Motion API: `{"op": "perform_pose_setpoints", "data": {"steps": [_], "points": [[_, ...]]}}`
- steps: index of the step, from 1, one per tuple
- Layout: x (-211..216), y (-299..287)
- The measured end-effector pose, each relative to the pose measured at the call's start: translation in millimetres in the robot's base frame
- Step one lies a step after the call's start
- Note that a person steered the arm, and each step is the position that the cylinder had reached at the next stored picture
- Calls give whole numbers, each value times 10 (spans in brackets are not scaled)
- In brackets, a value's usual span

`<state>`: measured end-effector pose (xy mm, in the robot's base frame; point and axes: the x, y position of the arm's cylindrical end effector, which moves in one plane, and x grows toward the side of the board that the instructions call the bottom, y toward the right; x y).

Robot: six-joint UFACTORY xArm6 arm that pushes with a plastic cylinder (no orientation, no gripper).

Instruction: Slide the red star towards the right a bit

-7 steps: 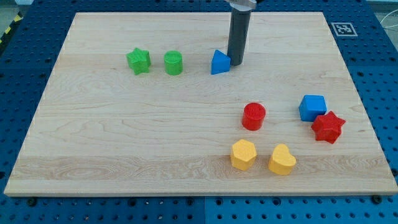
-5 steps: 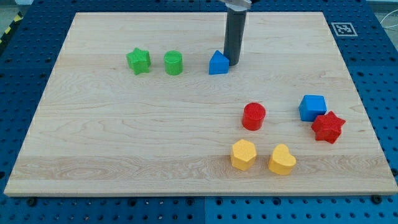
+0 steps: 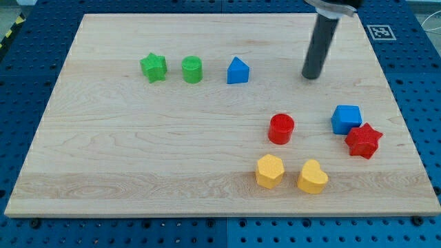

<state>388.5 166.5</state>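
The red star [image 3: 363, 140] lies near the board's right edge, touching the blue cube [image 3: 346, 118] just above and left of it. My tip [image 3: 311, 76] rests on the board well above and to the left of the red star, apart from every block. The rod rises to the view's top.
A red cylinder [image 3: 281, 129] sits left of the star. A yellow hexagon [image 3: 269, 171] and a yellow heart [image 3: 313, 177] lie below it. A blue triangular block [image 3: 238, 70], a green cylinder [image 3: 192, 69] and a green star [image 3: 154, 67] line the upper left. The board's right edge [image 3: 400, 131] is close to the star.
My tip left the blue triangular block and moved to the view's right and slightly down. The blue triangular block ended slightly further left. The red star has not moved.
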Motion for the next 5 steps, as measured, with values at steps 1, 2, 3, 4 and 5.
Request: {"op": "perform_pose_setpoints", "data": {"steps": [1,2,3,4,5], "points": [[304,-80],[640,-88],[1082,-88],[1353,79],[1341,564]]}}
